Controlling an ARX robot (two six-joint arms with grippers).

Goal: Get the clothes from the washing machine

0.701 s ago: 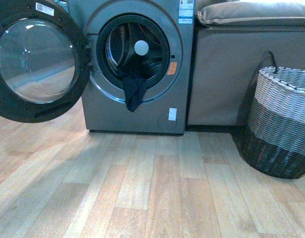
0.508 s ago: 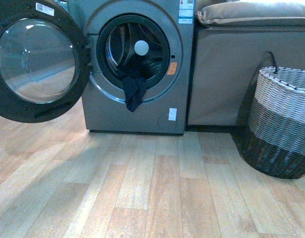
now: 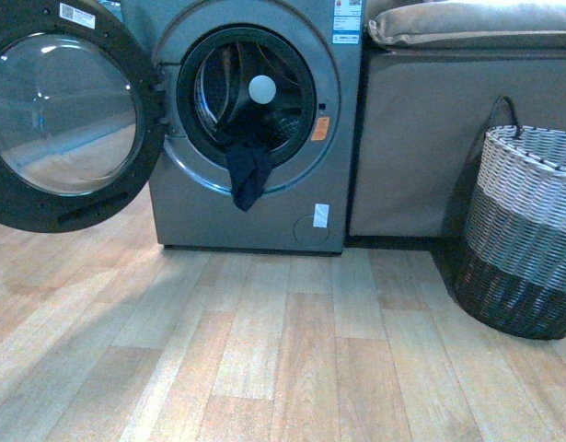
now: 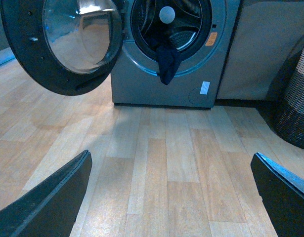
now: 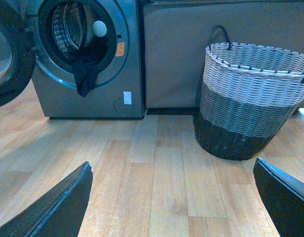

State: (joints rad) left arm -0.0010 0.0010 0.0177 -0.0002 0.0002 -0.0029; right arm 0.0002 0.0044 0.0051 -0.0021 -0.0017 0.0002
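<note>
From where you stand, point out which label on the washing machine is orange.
The small sticker just right of the drum opening, on the washing machine. The low front-panel label and the open door's label are white.

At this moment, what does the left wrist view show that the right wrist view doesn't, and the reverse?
Only the left wrist view: the door's glass nearly whole, and the left gripper, open. Only the right wrist view: the whole basket, and the right gripper, open. Both: the washing machine, the clothes hanging over the drum's rim, a white ball, the wooden floor.
</note>
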